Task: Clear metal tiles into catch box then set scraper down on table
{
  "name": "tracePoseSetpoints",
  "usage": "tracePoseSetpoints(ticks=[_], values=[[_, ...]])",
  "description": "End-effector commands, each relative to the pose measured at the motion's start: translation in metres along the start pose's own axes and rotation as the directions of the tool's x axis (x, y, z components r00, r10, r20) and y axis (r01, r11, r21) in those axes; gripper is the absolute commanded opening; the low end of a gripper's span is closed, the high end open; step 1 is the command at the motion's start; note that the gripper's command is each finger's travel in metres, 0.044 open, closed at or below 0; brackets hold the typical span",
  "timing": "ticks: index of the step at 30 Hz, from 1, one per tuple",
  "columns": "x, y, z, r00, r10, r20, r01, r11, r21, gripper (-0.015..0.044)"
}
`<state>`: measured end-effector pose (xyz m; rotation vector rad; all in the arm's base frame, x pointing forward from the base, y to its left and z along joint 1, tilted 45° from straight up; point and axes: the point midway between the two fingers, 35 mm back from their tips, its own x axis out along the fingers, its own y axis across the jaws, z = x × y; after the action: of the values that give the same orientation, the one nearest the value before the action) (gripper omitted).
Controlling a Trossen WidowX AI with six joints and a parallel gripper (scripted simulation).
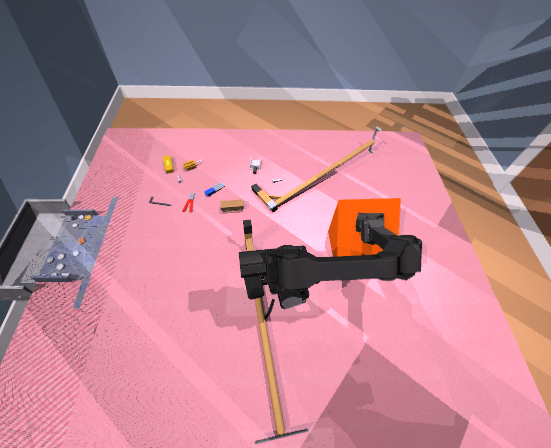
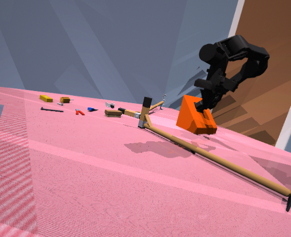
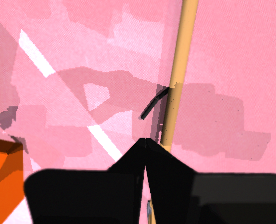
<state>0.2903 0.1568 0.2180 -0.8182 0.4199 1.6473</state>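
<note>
Top view: my claw hangs above the long scraper, mid-bench, raised off it
Claw state: fingers pinched fully together, nothing between them; wrist view shows the tips meeting with the scraper shaft just beside them, not gripped
Scraper position: lying flat on the pink bench, black grip end toward the bench middle, cross blade near the near edge
Second tool: a similar wooden-handled tool lies toward the far right corner; not the one under me
Steel plate: plate at the left edge, small metal tiles on it, catch box touching it on the outside
Task state: looks like nothing swept yet; scraper not in hand
Handling: long, thin, rigid wooden shaft; judged light but very tip-heavy in leverage, blade end will sag or swing if held far from it
Surface: round smooth shaft, likely to roll or slip in a narrow pinch
Where to grip: I'd open, straddle the shaft across its width, near the middle or slightly toward the blade, for control
Risk: closing off-centre just nudges the shaft aside
</note>
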Motion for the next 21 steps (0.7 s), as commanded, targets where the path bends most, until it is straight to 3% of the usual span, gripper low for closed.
tracePoseSetpoints(ticks=[1, 21], values=[[-0.004, 0.004, 0.001, 1.0, 0.003, 0.006, -0.003, 1.0, 0.027, 0.0], [0.041, -0.004, -0.002, 1.0, 0.006, -0.003, -0.005, 0.999, 0.036, 0.0]])
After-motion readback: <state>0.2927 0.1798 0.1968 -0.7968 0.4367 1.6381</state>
